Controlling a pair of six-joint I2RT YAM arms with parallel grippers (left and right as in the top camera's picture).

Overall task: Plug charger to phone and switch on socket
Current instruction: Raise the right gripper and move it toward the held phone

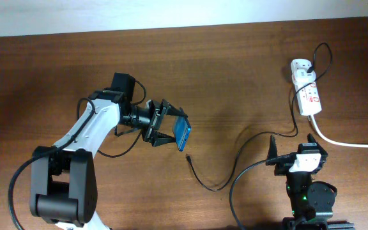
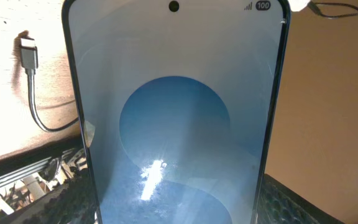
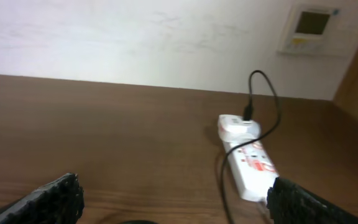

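Observation:
My left gripper (image 1: 165, 130) is shut on the phone (image 1: 182, 133), a slim blue-screened handset held on edge above the table's middle. In the left wrist view the phone (image 2: 176, 112) fills the frame between the fingers. The charger cable (image 1: 235, 163) runs over the table from its loose connector tip (image 1: 188, 157) to a white charger plug (image 1: 314, 64) in the white socket strip (image 1: 305, 86). The tip also shows in the left wrist view (image 2: 28, 52). My right gripper (image 1: 297, 153) is open and empty, near the table's front edge, below the socket (image 3: 247, 155).
The socket's thick white cord (image 1: 350, 142) leaves to the right edge. A pale wall with a wall panel (image 3: 309, 28) stands behind the table. Brown wooden tabletop (image 1: 235, 70) lies between the two arms.

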